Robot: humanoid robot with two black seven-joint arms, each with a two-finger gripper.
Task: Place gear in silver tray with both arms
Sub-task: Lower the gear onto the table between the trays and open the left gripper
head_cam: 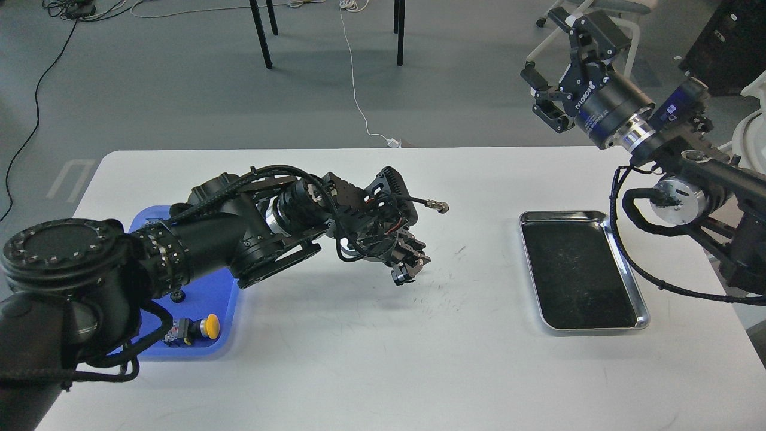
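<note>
The silver tray (626,264) lies empty on the right side of the white table. My left arm reaches from the left across the table, and its gripper (409,266) hangs low over the bare table middle, well left of the tray. Its fingers are dark and bunched, so I cannot tell whether they are open. My right gripper (547,48) is raised high beyond the table's far right edge, open and empty. The gear is a small black piece in the blue tray (224,308), showing just beside my left arm.
The blue tray at the left holds push-button switches, and only a yellow-capped one (203,326) shows clearly. My right arm's elbow and cables (676,197) hang beside the silver tray's right rim. Chair and table legs stand on the floor beyond.
</note>
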